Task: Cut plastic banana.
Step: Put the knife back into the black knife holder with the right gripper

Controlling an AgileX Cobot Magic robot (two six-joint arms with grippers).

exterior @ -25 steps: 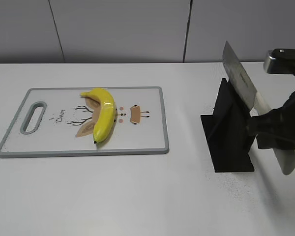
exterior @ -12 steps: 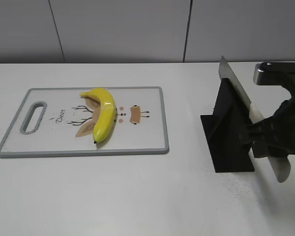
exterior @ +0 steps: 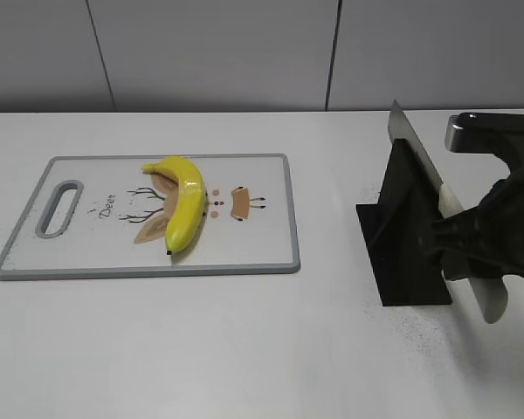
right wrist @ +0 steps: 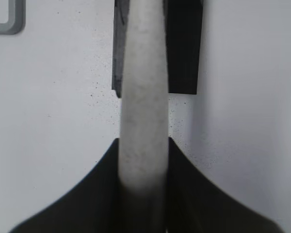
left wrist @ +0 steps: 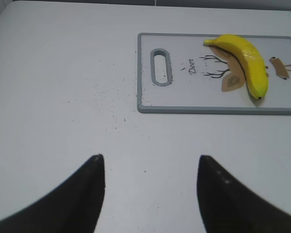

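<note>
A yellow plastic banana (exterior: 184,199) lies on a white cutting board (exterior: 253,249) with a grey rim and deer drawing, left of centre. It also shows in the left wrist view (left wrist: 247,63), on the board (left wrist: 194,99). My right gripper (exterior: 472,244) is shut on the pale handle of a knife (exterior: 419,157), whose blade slants up over the black knife stand (exterior: 406,253). In the right wrist view the handle (right wrist: 143,107) runs between the jaws (right wrist: 143,165). My left gripper (left wrist: 150,170) is open and empty over bare table, out of the exterior view.
The black knife stand (right wrist: 184,43) sits on the white table right of the board. A grey wall runs behind the table. Dark specks dot the table near the stand and left of the board (left wrist: 106,97).
My right gripper has lowered the knife slightly and shifted it left, so the blade sits closer to the stand. The banana and board have not moved.
</note>
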